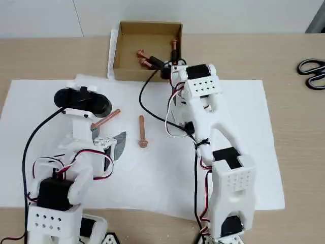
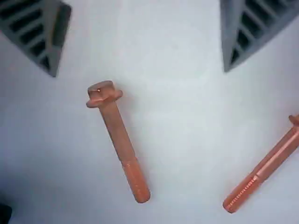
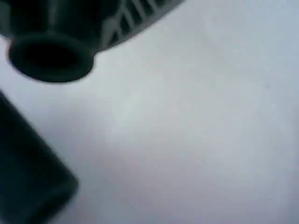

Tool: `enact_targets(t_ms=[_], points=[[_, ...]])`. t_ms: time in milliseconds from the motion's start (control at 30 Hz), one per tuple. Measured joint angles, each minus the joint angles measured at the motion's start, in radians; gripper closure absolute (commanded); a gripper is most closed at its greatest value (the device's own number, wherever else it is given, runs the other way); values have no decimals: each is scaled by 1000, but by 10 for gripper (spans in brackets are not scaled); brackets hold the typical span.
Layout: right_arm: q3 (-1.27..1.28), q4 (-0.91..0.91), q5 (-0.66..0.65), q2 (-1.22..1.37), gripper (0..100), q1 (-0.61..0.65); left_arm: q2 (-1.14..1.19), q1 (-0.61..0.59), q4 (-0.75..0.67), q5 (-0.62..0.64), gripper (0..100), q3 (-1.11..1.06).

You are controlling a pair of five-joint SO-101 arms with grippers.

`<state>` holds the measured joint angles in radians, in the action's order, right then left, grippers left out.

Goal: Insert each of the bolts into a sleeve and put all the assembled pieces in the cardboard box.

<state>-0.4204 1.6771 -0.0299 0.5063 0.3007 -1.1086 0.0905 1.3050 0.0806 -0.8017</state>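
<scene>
You have a light wooden tabletop point(image 1: 284, 56) under a white paper sheet point(image 1: 152, 178). Beyond the sheet runs a pale wall point(image 1: 203, 15); black-handled scissors point(image 1: 312, 72) lie off its far right corner.

From the loose bolt point(image 1: 142, 131) in the middle of the paper point(image 1: 152, 175), you have free room toward 6 o'clock. At 12 o'clock a black cable point(image 1: 142, 99) loops before the cardboard box point(image 1: 132, 74) wall. At 3 o'clock the right arm point(image 1: 203, 117) bars the way. At 9 o'clock stands the left gripper point(image 1: 107, 139), with a second bolt point(image 1: 105, 119) at 10.
</scene>
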Motion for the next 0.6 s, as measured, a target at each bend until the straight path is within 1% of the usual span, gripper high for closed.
enact_targets(t_ms=[167, 267, 333, 400, 467, 600], points=[[133, 0, 32, -213, 974, -2, 0, 0, 0, 0, 782, 0], [261, 0, 55, -339, 924, 0, 0, 0, 0, 0, 782, 0], [339, 0, 63, -356, 905, 0, 0, 0, 0, 0, 782, 0], [393, -5, 64, -356, 913, -2, 0, 0, 0, 0, 782, 0], [410, -38, 64, -356, 934, -6, 0, 0, 0, 0, 782, 0], [414, -123, 117, -328, 940, -14, 0, 0, 0, 0, 782, 0]])
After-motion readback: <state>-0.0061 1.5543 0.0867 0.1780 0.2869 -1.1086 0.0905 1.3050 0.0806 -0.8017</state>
